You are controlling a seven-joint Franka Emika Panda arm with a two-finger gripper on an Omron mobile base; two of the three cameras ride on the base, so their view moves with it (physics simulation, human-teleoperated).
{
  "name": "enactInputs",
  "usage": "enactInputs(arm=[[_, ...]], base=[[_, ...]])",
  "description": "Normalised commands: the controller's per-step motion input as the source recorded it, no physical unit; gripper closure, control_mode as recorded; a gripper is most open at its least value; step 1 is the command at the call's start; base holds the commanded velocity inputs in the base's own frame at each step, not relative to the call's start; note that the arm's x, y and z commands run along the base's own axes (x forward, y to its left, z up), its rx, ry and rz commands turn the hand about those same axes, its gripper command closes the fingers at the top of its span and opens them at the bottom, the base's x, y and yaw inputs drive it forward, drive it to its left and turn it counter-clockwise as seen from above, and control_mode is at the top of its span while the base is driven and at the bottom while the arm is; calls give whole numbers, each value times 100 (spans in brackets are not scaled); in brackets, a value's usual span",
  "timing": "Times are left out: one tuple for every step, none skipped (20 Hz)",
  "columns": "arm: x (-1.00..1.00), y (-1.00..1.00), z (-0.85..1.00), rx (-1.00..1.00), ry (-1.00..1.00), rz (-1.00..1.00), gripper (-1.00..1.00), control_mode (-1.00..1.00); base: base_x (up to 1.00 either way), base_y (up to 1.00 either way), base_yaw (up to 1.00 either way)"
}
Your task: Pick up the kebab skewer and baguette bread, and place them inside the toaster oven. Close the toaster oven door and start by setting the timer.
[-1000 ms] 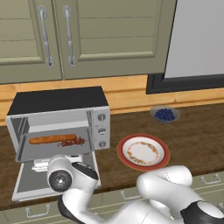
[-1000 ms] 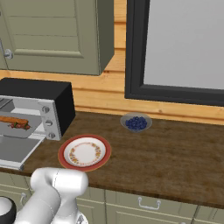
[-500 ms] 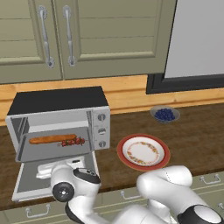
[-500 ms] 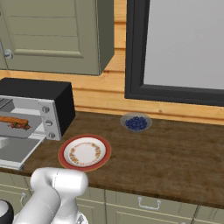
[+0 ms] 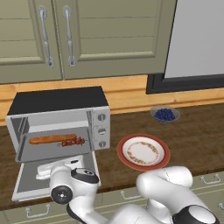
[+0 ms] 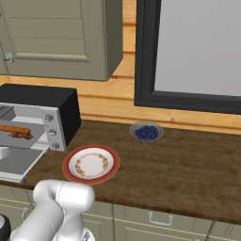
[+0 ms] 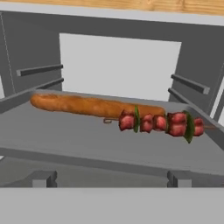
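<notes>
Gripper spread wide, holding nothing. Toaster oven door (image 5: 52,177) hangs open at worktop's front edge. Inside toaster oven (image 5: 59,122), on tray: one kebab skewer (image 7: 162,123), one baguette bread (image 7: 87,105) touching just behind. One plate (image 5: 143,152), one berry bowl (image 5: 164,114) farther back.

The oven (image 5: 61,118) has a black top, a silver front with grey knobs, and grey walls inside. The door (image 5: 30,179) is silver with a grey glass. The baguette (image 7: 87,106) is golden-orange, a little darker at its ends. The skewer (image 7: 159,123) carries dark red meat pieces with thin green slices between them. The plate (image 5: 143,152) is white with a red rim and a ring of small orange and brown marks. The bowl (image 5: 164,114) is grey and holds dark blue berries. The counter (image 6: 188,169) is dark brown wood, the cabinets (image 5: 87,35) are olive green with silver handles
</notes>
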Motion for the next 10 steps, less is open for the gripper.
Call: enactInputs(arm=[[15, 5, 0, 0, -3, 0, -100, -100], [14, 3, 0, 0, -2, 0, -100, -100], [1, 0, 0, 0, -4, -4, -100, -100], [0, 0, 0, 5, -4, -5, -100, -100], [0, 0, 0, 8, -3, -10, -100, -100], [0, 3, 0, 8, -1, -12, -100, -100], [0, 3, 0, 7, -1, -11, -100, -100], [0, 0, 0, 8, 0, -11, -100, -100], [0, 9, -3, 3, 0, -12, -100, -100], [0, 10, -4, 2, 0, -11, -100, -100]], base=[[0, 0, 0], [0, 0, 0], [0, 0, 0], [0, 0, 0], [0, 0, 0], [0, 0, 0], [0, 0, 0], [0, 0, 0], [0, 0, 0], [0, 0, 0]])
